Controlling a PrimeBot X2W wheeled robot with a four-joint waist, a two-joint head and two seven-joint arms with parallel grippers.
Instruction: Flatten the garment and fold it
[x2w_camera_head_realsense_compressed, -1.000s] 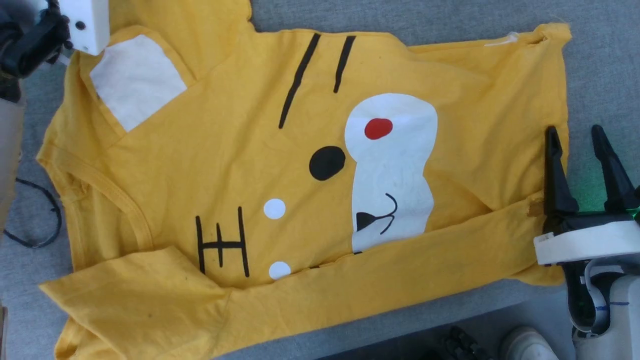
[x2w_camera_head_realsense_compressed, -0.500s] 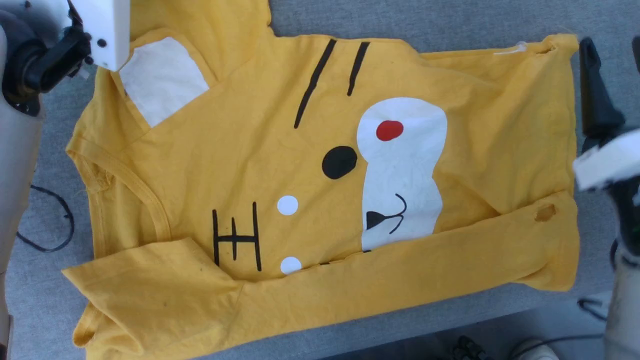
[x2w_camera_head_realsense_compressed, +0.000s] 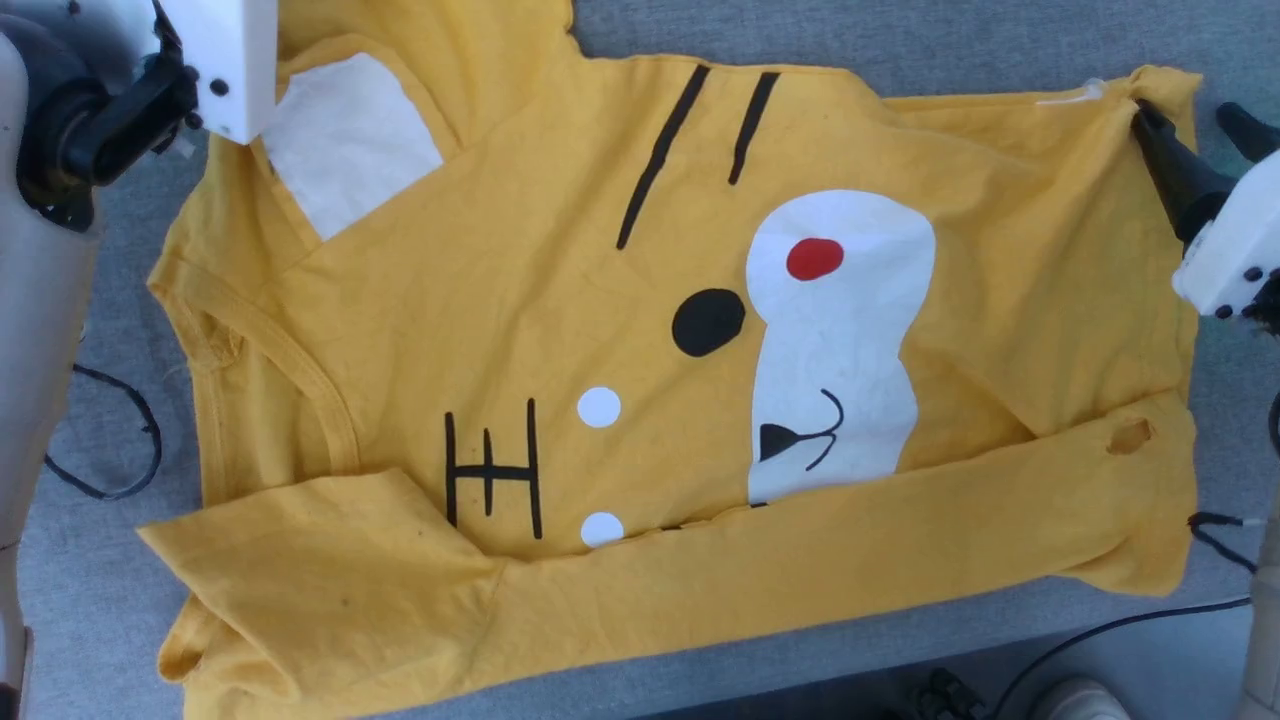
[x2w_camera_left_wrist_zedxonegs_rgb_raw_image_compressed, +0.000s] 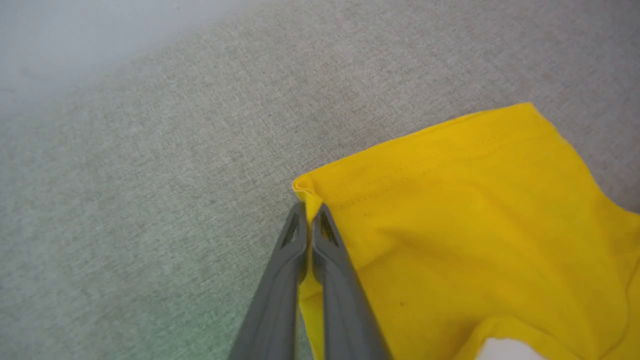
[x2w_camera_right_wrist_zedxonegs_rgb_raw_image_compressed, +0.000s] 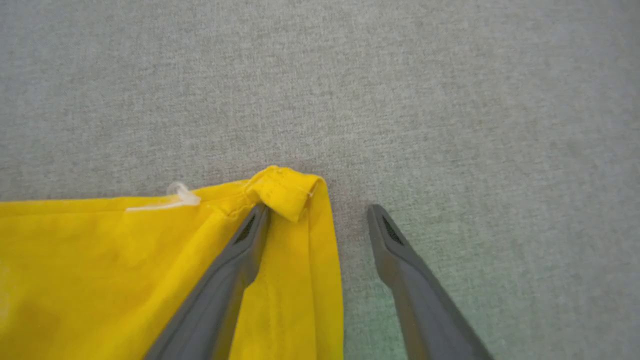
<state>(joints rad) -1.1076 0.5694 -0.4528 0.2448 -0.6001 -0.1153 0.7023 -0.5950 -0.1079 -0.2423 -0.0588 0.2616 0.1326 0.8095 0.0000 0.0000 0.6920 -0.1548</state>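
Observation:
The garment (x2w_camera_head_realsense_compressed: 560, 300), a mustard-yellow T-shirt, lies spread print-up on the grey table (x2w_camera_head_realsense_compressed: 900, 40). Its near strip (x2w_camera_head_realsense_compressed: 800, 560) is folded over the front, showing plain yellow. In the left wrist view my left gripper (x2w_camera_left_wrist_zedxonegs_rgb_raw_image_compressed: 311, 215) is shut on a hemmed corner of the garment (x2w_camera_left_wrist_zedxonegs_rgb_raw_image_compressed: 450, 210). Its white wrist (x2w_camera_head_realsense_compressed: 225, 60) shows at the shirt's far left corner in the head view. My right gripper (x2w_camera_head_realsense_compressed: 1195, 120) stands open at the far right corner. One of its fingers (x2w_camera_right_wrist_zedxonegs_rgb_raw_image_compressed: 235, 260) lies over the rolled corner of the garment (x2w_camera_right_wrist_zedxonegs_rgb_raw_image_compressed: 285, 190); the other is over bare table.
A small hole (x2w_camera_head_realsense_compressed: 1130, 437) shows in the folded strip near the right hem. Black cables lie at the left (x2w_camera_head_realsense_compressed: 110, 450) and lower right (x2w_camera_head_realsense_compressed: 1110, 630). The table's front edge (x2w_camera_head_realsense_compressed: 900, 665) runs just below the shirt, with a shoe (x2w_camera_head_realsense_compressed: 1075, 700) beyond it.
The camera has shifted, sliding the picture rightward. My right gripper has gone from the shirt's near right hem up to its far right corner, still open. The left gripper stays shut.

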